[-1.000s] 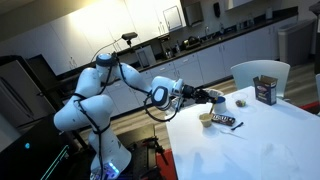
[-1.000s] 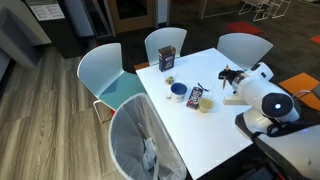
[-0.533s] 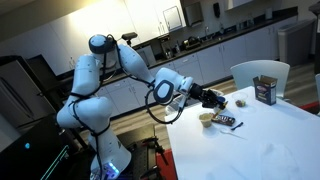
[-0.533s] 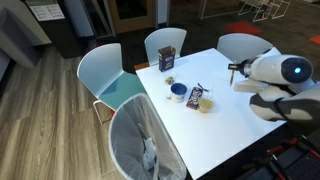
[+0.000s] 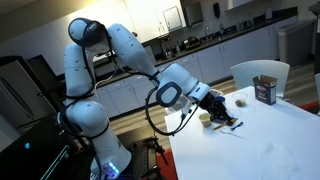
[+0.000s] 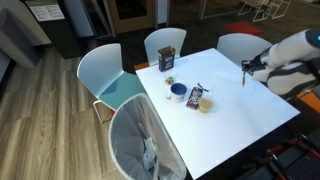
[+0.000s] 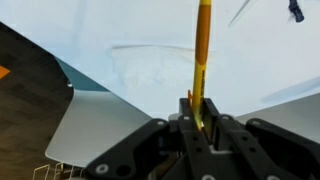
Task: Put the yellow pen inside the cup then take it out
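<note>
My gripper (image 7: 197, 118) is shut on the yellow pen (image 7: 201, 50), which sticks straight out from between the jaws over the white table (image 7: 150, 30). In an exterior view the gripper (image 6: 245, 69) hovers above the table's right part, with the pen (image 6: 243, 79) hanging down as a thin line. It is well to the right of the small cream cup (image 6: 205, 104). In an exterior view the gripper (image 5: 218, 107) is close beside the cup (image 5: 204, 119), partly covering it.
A blue-and-white vessel (image 6: 178, 92), a candy bar (image 6: 196, 97) and a dark box (image 6: 167, 60) stand on the table (image 6: 230, 120). A dark blue pen (image 5: 232, 129) lies near the candy bar. White chairs (image 6: 105, 75) ring the table.
The arm has risen and reconfigured, with the elbow swinging up high. The gripper has moved a little away from the cup, still holding the pen.
</note>
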Tool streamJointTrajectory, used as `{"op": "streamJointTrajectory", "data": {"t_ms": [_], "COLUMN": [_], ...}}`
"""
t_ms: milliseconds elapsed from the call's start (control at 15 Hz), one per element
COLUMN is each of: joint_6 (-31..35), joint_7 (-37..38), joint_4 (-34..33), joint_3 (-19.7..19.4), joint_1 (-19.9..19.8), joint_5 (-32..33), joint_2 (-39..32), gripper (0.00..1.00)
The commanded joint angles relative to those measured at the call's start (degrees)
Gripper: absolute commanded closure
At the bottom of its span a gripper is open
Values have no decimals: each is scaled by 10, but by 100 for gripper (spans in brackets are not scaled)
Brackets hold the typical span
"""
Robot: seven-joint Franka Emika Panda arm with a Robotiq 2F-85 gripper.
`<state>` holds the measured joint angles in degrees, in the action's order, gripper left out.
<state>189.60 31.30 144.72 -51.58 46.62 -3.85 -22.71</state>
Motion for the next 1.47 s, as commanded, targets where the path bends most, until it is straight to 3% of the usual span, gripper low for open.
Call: {"op": "streamJointTrajectory", "data": {"t_ms": [0, 133, 333, 400, 533, 867, 1000, 1133, 1400], "joint_6": [-111, -184, -287, -322, -389, -439, -443, -435, -397], "joint_7": [-92, -114, -210, -202, -203, -156, -141, -125, -80], "joint_4": [-27, -45, -99, -115, -158, -248, -275, -285, -241], "joint_3": [155, 249, 364, 414, 441, 454, 451, 444, 423], "joint_1": [-159, -251, -357, -417, -454, -483, -478, -464, -422], "joint_5": [-23, -31, -141, -125, -129, -109, -103, -93, -58], "joint_2": [76, 85, 36, 24, -26, -138, -166, -177, -130], "gripper": [96, 96, 96, 96, 96, 96, 56, 53, 25]}}
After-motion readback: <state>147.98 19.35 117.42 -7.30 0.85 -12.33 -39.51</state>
